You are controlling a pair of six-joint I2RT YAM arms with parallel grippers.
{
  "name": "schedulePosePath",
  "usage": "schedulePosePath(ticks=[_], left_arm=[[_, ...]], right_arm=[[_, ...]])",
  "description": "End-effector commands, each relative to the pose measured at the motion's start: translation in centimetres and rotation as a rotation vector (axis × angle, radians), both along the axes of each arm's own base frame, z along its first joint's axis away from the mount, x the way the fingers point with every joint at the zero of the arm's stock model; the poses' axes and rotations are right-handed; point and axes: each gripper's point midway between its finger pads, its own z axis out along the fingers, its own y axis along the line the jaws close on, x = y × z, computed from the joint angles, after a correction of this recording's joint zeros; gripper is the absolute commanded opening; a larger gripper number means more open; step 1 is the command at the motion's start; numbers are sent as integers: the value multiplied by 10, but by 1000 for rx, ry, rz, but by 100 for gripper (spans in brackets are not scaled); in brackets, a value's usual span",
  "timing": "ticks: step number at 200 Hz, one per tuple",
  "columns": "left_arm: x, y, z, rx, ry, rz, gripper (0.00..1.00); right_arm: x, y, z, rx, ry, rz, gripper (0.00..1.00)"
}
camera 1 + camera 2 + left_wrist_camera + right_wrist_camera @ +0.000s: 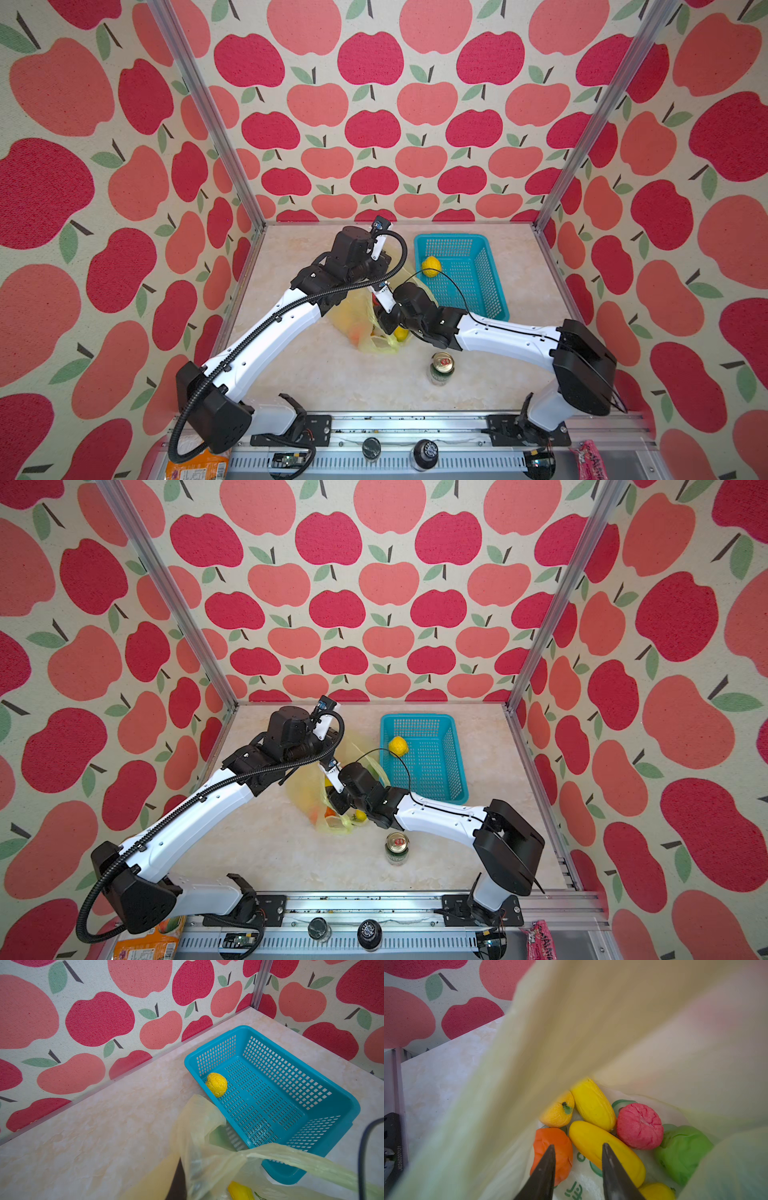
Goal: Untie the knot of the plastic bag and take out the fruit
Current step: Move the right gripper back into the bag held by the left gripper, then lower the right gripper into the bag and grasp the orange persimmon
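Several crinkled fruit (639, 1126), thin translucent plastic bag (591, 1022)

Robot lab test booth, alu frame posts (206, 112), apple-print walls (374, 137) (fabric-looking), 2 arms (266, 328) bolted to front rail (415, 428)

I've got the right end effector (388, 323) down inside the yellow bag (351, 318) mid-table (316, 374), with my left arm (266, 328) reaching over it. A lemon (431, 266) sits in the blue basket (451, 237). A green can (441, 368) stands nearer me.

Code "J626207121" on black part (392, 1136)
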Motion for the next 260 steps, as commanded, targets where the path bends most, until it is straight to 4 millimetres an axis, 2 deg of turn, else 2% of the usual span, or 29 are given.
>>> schedulePosePath(ticks=[1,45,79,116,141,160,190,209,229,260], left_arm=[[-2,-1,9,-33,-22,-4,0],[-3,-1,11,-37,-27,-5,0],[-3,3,12,-32,-38,12,0],[-2,16,19,-31,-79,65,0],[-4,17,21,-37,-86,64,0],[-4,17,21,-35,-87,64,0],[-3,18,21,-30,-88,67,0],[-4,19,22,-31,-89,67,0],[-4,19,22,-32,-91,67,0],[-3,19,21,-27,-88,69,0]], right_arm=[[6,10,-14,15,30,-13,40],[11,25,-52,17,140,-29,44],[17,27,-67,29,201,-36,47],[16,35,-78,24,260,2,66],[1,52,-83,19,322,111,84],[-9,64,-92,-8,377,187,89],[-19,74,-102,-54,425,258,92],[-20,72,-110,-147,386,272,92],[-18,58,-118,-258,288,259,93],[-34,40,-130,-373,250,355,94]])
